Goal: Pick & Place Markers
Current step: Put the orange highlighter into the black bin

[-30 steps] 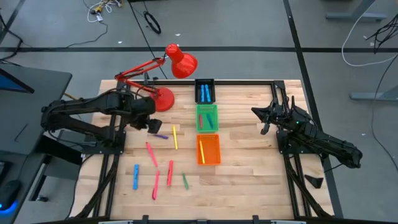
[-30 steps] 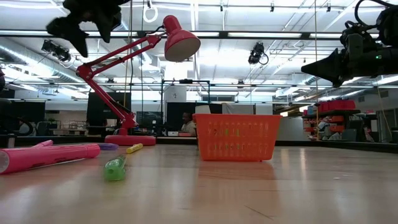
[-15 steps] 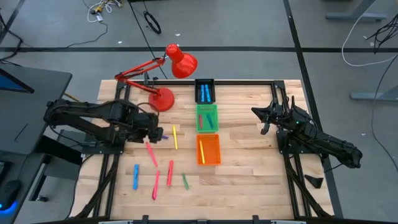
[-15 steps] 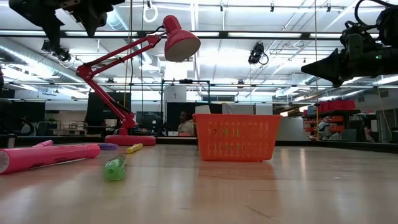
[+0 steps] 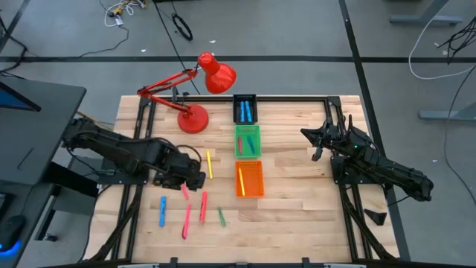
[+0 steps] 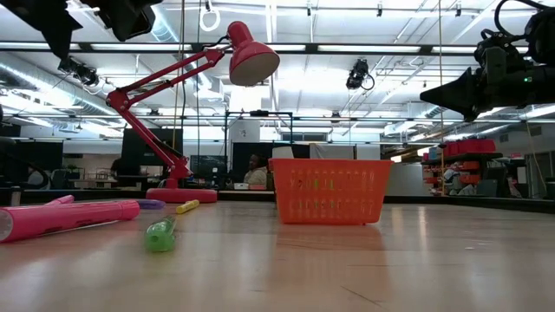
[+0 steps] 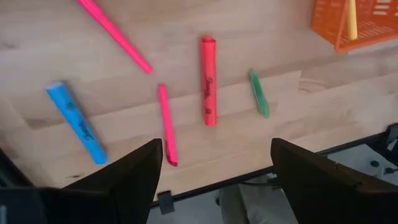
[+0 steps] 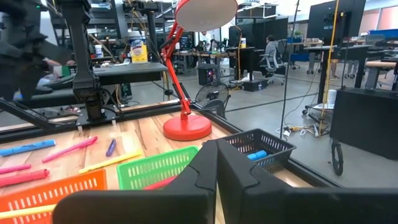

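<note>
Several markers lie flat on the wooden table: a yellow marker (image 5: pixel 209 164), a red one (image 5: pixel 203 206), a blue one (image 5: pixel 162 211), a thin pink one (image 5: pixel 186 221) and a green one (image 5: pixel 221 217). My left gripper (image 5: pixel 193 179) hangs open above them, pointing steeply down, over a long pink marker (image 5: pixel 184 192). Its wrist view shows the red marker (image 7: pixel 209 81), the green one (image 7: pixel 259 93) and the blue one (image 7: pixel 76 121) beyond its spread fingers (image 7: pixel 134 177). My right gripper (image 5: pixel 309 136) waits shut at the table's right, held level.
Three small trays stand in a row at mid-table: a black tray (image 5: pixel 245 99) holding blue markers at the far edge, a green tray (image 5: pixel 248 130), and an orange tray (image 5: pixel 251 193) with a yellow marker inside. A red desk lamp (image 5: pixel 195 119) stands at the far left.
My left gripper has swung from near the lamp's base toward the table's near edge and a little down, rolling about its own axis, and now hangs over the loose markers. It has stayed open. No marker has moved.
</note>
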Controlling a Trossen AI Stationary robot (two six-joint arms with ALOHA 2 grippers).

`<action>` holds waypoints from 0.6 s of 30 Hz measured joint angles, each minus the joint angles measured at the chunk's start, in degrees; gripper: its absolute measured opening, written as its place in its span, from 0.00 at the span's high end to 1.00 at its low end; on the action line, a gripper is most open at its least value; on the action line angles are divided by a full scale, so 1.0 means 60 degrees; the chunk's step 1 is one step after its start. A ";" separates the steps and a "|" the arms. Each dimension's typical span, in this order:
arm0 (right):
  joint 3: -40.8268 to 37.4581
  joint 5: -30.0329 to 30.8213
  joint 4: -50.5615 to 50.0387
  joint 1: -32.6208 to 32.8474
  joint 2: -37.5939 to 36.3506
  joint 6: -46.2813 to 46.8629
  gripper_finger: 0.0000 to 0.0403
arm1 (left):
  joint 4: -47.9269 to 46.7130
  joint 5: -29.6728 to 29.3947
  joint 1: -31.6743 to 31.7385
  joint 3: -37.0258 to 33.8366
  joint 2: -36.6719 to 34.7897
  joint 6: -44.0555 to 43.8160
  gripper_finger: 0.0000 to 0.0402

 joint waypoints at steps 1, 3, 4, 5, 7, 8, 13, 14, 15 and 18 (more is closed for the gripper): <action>-0.0001 0.0002 0.0000 0.0000 -0.0001 0.0000 0.97 | 0.0149 -0.0036 -0.0096 0.0002 0.0108 -0.0131 0.24; -0.0001 -0.0001 0.0000 0.0000 0.0000 -0.0001 0.97 | 0.0426 -0.0129 -0.0283 -0.0002 0.0337 -0.0370 0.24; 0.0000 0.0000 0.0000 0.0000 0.0000 -0.0003 0.97 | 0.0589 -0.0145 -0.0374 -0.0002 0.0458 -0.0463 0.24; -0.0001 0.0002 0.0000 0.0000 0.0000 0.0001 0.97 | 0.0753 -0.0148 -0.0462 -0.0002 0.0573 -0.0594 0.24; -0.0001 -0.0001 0.0000 0.0000 0.0000 0.0001 0.97 | 0.0972 -0.0158 -0.0639 -0.0002 0.0827 -0.0812 0.24; 0.0000 0.0002 0.0000 0.0000 0.0000 0.0000 0.97 | 0.1115 -0.0158 -0.0729 -0.0002 0.0953 -0.0895 0.24; -0.0001 0.0002 0.0000 0.0000 0.0000 -0.0002 0.97 | 0.1716 -0.0163 -0.1102 -0.0002 0.1587 -0.1265 0.24; -0.0001 0.0002 0.0000 0.0000 0.0000 -0.0002 0.97 | 0.1807 -0.0164 -0.1150 -0.0002 0.1708 -0.1336 0.24; -0.0001 -0.0001 0.0000 0.0000 0.0000 -0.0002 0.97 | 0.1889 -0.0166 -0.1190 -0.0002 0.1824 -0.1357 0.24; -0.0001 0.0001 0.0000 0.0000 0.0000 -0.0001 0.97 | 0.2226 -0.0282 -0.1251 -0.0002 0.2168 -0.1369 0.24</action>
